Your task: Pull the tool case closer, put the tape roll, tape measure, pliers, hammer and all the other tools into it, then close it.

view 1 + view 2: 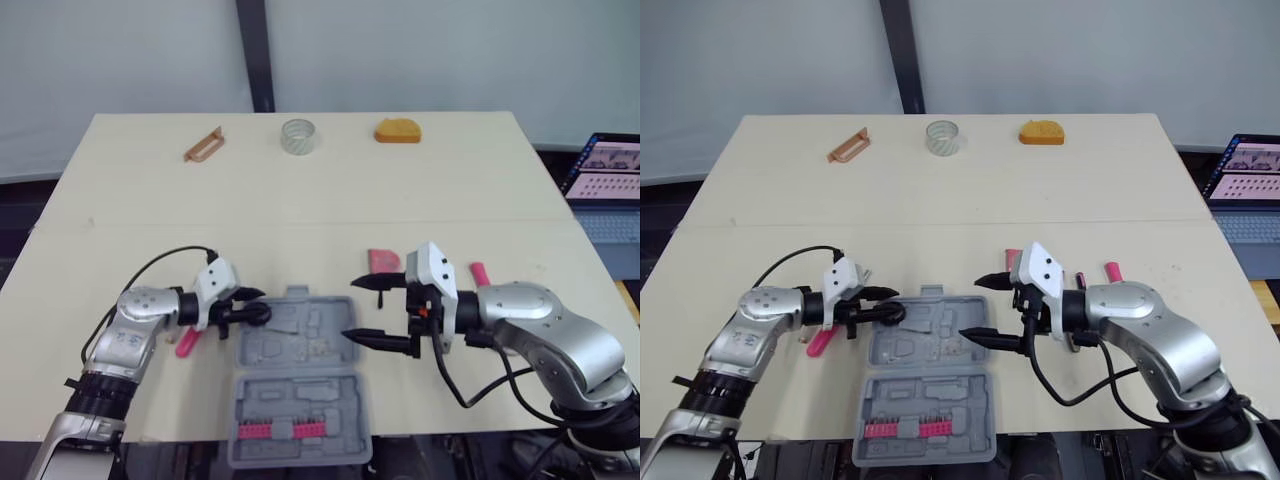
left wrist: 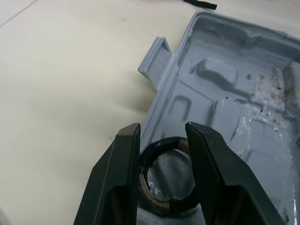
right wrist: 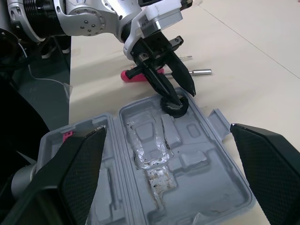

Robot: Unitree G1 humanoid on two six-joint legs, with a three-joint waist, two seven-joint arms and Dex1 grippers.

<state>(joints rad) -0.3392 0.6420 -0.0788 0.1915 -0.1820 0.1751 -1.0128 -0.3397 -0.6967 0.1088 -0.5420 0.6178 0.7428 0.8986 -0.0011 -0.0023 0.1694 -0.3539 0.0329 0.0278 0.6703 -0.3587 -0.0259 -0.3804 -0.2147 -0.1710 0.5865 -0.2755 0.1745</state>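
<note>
The grey tool case lies open at the table's front middle, with a row of pink bits in its near half. My left gripper is shut on a small black tape roll and holds it over the left edge of the case's far half. My right gripper stands open at the right edge of that half, with nothing between its fingers. A pink-handled screwdriver lies just left of the case, under my left arm. A pink tool and a pink handle lie behind my right arm.
Along the table's far edge sit a copper-coloured frame tool, a clear tape roll and an orange-yellow block. A laptop stands off the table's right side. Bare tabletop separates the case from the far items.
</note>
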